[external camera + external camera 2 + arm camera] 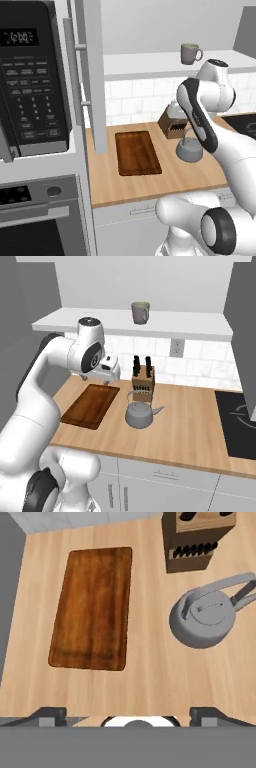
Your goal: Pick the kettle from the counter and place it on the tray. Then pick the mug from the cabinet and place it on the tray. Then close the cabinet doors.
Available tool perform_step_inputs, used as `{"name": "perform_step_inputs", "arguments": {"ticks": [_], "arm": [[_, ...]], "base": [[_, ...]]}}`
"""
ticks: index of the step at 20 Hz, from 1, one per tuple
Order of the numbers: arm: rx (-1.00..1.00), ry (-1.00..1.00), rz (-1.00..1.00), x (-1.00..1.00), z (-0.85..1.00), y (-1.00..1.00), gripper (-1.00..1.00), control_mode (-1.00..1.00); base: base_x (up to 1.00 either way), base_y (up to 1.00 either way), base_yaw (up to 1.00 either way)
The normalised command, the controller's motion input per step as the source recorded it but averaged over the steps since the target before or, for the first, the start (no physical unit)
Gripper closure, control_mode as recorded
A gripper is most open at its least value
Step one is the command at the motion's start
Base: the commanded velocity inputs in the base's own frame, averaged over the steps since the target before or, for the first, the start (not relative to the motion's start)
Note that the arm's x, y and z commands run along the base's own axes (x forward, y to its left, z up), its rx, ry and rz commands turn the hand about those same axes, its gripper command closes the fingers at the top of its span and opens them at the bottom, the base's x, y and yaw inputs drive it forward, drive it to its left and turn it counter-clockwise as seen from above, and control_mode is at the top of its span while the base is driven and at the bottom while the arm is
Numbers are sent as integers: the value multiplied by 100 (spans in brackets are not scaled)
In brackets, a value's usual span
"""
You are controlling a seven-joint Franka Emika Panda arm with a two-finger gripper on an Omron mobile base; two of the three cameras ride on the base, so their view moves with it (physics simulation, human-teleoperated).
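The grey kettle (139,415) (202,617) stands on the light wood counter (190,421) in front of the knife block, partly behind my arm in the left base view (189,150). The dark brown tray (137,152) (90,405) (92,607) lies bare to the kettle's left. My gripper (97,378) (127,714) hovers high above the counter between tray and kettle, open and holding nothing. The greyish-green mug (190,53) (140,312) sits on the shelf of the cabinet (100,321). The left cabinet door (95,75) stands open, swung out towards me.
A knife block (142,381) (197,539) stands just behind the kettle. A microwave (30,80) and oven (35,220) fill the column on the left. A black cooktop (237,423) lies at the right end of the counter. The right door (242,331) also stands open.
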Motion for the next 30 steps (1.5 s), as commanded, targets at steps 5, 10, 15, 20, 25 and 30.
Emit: {"name": "perform_step_inputs", "arguments": {"ticks": [5, 10, 15, 20, 25, 30], "arm": [[0, -4, -32, 1, -31, -36, -100, -100], [0, 2, -35, 14, -21, -38, -100, -100], [0, 6, -30, 47, -20, -24, -100, -100], [0, 2, -20, 60, -20, -17, -100, -100], [0, 3, -11, 53, -20, -21, -100, -100], [0, 3, -2, 40, -23, -27, -100, -100]], "base": [[0, 0, 0], [0, 0, 0], [0, 0, 0], [0, 0, 0], [0, 0, 0], [0, 0, 0]]}}
